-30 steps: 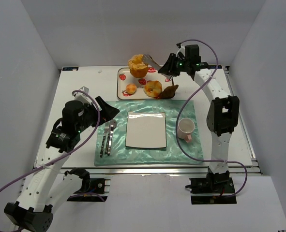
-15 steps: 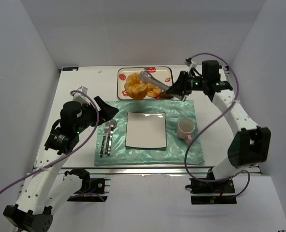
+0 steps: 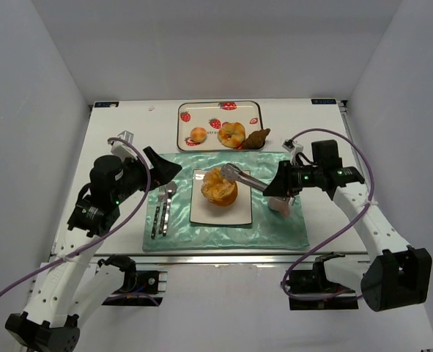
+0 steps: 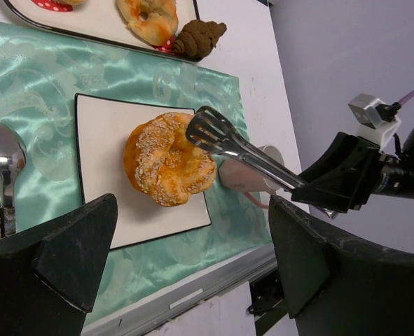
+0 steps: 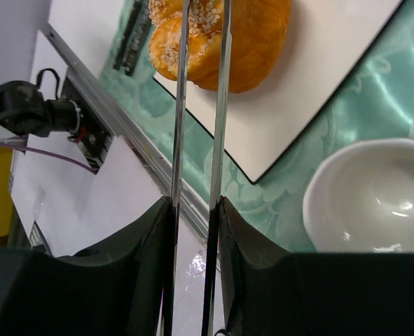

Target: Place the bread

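The bread (image 3: 220, 187), a tall golden seeded muffin shape, is at the middle of the white square plate (image 3: 234, 214), held just above it. Metal tongs (image 3: 249, 180) still pinch its top right side. My right gripper (image 3: 276, 185) is shut on the tongs' handles, just right of the plate. The right wrist view shows both tong arms (image 5: 199, 105) running up onto the bread (image 5: 249, 42) above the plate (image 5: 319, 105). My left gripper (image 3: 165, 170) hangs open over the mat's left edge; in its wrist view the bread (image 4: 168, 159) lies ahead of the open gripper (image 4: 192, 210).
A strawberry-print tray (image 3: 254, 107) at the back holds a flat bun (image 3: 231, 134), a small bun (image 3: 198, 135) and a dark pointed pastry (image 3: 258, 138). A white cup (image 5: 375, 196) stands right of the plate under my right gripper. Fork and spoon (image 3: 161, 209) lie on the teal mat (image 3: 275, 229).
My right arm swung the bread in the tongs from above the tray, forward to just above the white plate. The left arm stayed put.
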{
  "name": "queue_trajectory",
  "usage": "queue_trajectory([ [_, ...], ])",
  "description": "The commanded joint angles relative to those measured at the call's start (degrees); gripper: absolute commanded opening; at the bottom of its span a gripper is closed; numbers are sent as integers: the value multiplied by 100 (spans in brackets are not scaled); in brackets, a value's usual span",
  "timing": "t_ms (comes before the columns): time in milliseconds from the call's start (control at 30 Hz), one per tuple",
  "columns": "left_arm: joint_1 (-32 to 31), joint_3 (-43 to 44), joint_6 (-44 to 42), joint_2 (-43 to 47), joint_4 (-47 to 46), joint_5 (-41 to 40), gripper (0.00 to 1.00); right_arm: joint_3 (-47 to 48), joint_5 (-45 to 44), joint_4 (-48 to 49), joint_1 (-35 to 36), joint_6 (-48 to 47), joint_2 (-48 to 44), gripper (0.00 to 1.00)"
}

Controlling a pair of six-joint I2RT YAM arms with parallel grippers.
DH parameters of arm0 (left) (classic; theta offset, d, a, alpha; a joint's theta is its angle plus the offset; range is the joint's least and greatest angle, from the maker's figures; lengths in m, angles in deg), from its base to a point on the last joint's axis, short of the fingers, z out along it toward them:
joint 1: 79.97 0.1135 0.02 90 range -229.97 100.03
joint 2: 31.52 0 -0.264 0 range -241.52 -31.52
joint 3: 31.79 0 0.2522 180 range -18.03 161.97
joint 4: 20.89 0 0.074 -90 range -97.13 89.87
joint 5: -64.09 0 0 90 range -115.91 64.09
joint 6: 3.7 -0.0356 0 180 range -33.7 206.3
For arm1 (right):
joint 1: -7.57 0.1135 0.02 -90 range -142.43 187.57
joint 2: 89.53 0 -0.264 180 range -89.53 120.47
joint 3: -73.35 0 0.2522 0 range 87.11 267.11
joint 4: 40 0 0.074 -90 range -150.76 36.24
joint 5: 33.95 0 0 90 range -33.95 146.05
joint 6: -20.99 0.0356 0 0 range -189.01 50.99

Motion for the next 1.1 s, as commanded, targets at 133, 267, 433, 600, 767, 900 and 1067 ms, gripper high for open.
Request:
queue_trajectory([
  [133,-18,-88,-58,228,-15,199,98,-164,-351,319,-1,-329,238,0],
  [267,-18,-106,-15,395,125,138,98,20,-439,267,8,-426,370,3],
  [433,-18,-220,100,702,222,6,98,126,-483,100,-1,-523,414,36],
  [600,-18,-282,170,808,231,-38,98,222,-571,47,-1,-575,353,45],
  [767,-18,-211,109,712,222,-21,98,328,-589,38,-1,-575,300,46],
  [900,-18,-159,65,650,231,-21,98,433,-562,12,-10,-637,256,47],
  [1067,-18,-185,65,668,205,-12,98,635,-510,-67,-36,-681,150,48],
])
